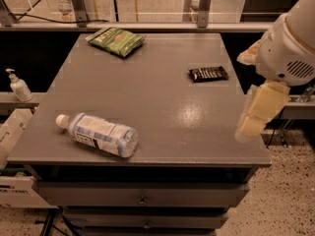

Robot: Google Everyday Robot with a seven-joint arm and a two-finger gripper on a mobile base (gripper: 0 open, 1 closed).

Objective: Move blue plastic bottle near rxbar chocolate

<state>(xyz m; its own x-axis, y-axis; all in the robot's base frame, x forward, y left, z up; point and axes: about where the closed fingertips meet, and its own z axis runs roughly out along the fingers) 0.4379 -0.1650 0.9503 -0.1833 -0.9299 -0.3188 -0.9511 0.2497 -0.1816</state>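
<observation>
- Camera view: the gripper (250,121) hangs off the right edge of the grey table (162,107), below the arm's white housing (290,43), touching nothing. Whether it is apart or together cannot be told from here.
- The bottle (98,134) lies on its side near the table's front left corner, well apart from the gripper and about half the width of the top away, to the left in frame and slightly nearer the front edge.
- Its long axis runs on a slant, with the white cap (61,120) toward the left edge and the base toward the front and centre. A reach from the right would probably meet the base end first, so the jaws would likely need to turn across the body.
- The rxbar (208,73) lies flat toward the right rear of the top, its length roughly parallel to the back edge. It is far nearer the gripper than the bottle is, and bare tabletop separates bar and bottle.
- A green bag (116,41) sits at the rear left, away from any likely path between the two.
- Hidden or cut off: the arm leaves the frame at the upper right, so its upper part is out of sight. The gripper shows only as a pale, blurred block. A pump bottle (18,85) stands on a ledge left of the table.
</observation>
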